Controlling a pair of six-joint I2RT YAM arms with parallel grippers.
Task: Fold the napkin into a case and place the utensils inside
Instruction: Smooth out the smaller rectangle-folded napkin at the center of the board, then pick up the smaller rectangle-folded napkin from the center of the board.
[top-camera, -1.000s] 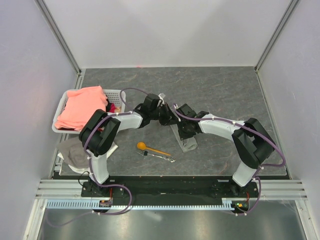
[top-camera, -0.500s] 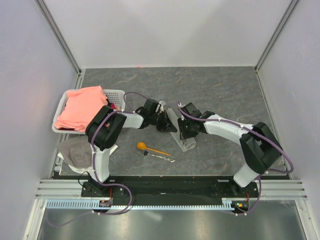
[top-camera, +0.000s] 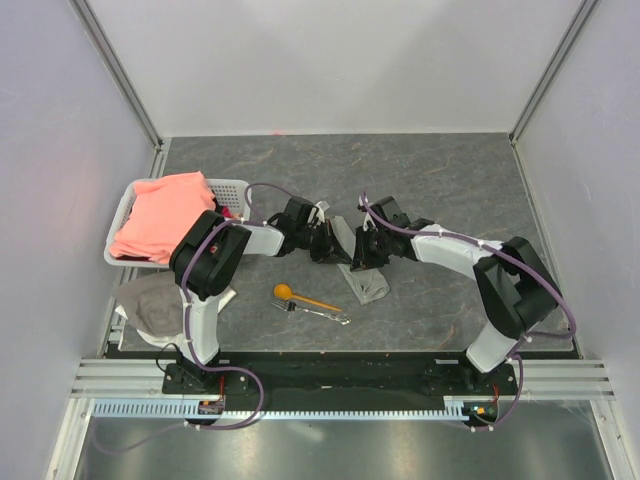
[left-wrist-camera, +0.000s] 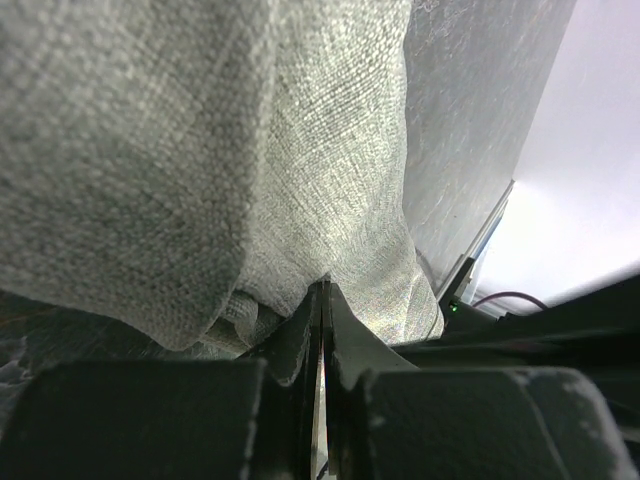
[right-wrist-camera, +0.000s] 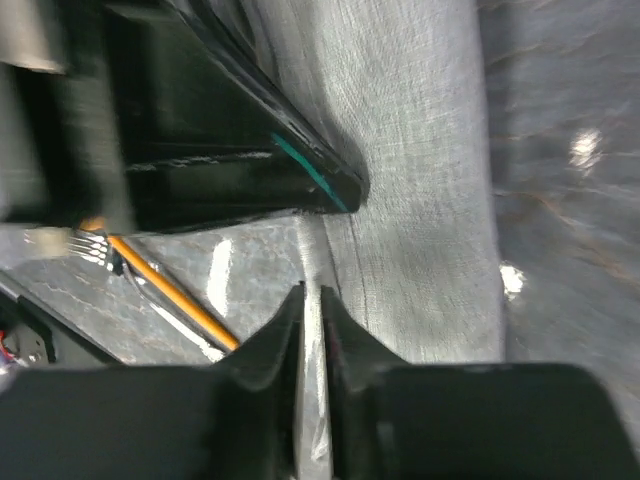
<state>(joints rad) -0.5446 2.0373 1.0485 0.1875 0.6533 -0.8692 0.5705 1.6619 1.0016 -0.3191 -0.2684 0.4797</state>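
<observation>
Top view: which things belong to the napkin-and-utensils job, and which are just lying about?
Job: napkin, orange spoon, fork.
Lying about: white basket, pink cloth, whitish-grey rag.

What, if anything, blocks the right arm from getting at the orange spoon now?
Probably yes, nothing does. The spoon lies uncovered on the table, near-left of the right gripper, only the fork beside it. The left gripper, shut on the napkin, sits farther back, off that path.
</observation>
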